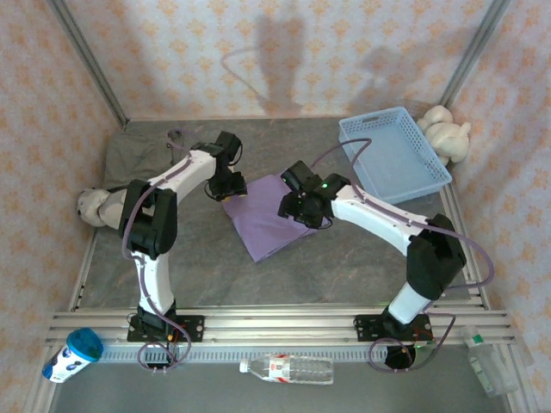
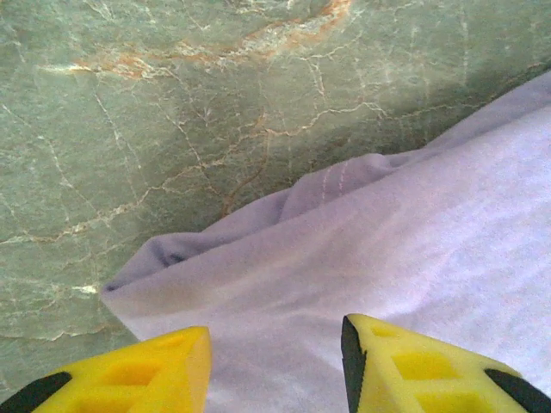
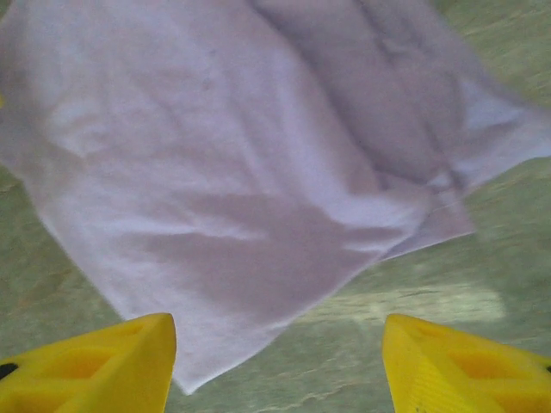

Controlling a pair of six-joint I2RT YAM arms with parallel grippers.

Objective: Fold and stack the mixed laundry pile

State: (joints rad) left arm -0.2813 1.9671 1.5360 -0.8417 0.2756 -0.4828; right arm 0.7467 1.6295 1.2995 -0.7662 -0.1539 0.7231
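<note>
The lavender-purple T-shirt [image 1: 261, 225] lies folded into a flat rectangle in the middle of the table. My left gripper [image 1: 231, 186] hovers over its back left corner. In the left wrist view the gripper [image 2: 275, 372] is open, and the T-shirt [image 2: 387, 258] lies flat below the gap. My right gripper [image 1: 300, 208] is over the shirt's right side. The right wrist view shows this gripper [image 3: 277, 361] wide open above the T-shirt [image 3: 215, 172] edge, gripping nothing. The grey-olive garment [image 1: 138, 151] lies spread in the back left corner.
A light blue mesh basket [image 1: 395, 157] stands at the back right with a plush toy [image 1: 448, 134] beside it. Another plush toy [image 1: 91, 206] sits at the left edge. A water bottle [image 1: 288, 370] and a blue-lidded cup [image 1: 72, 354] lie in front of the rail.
</note>
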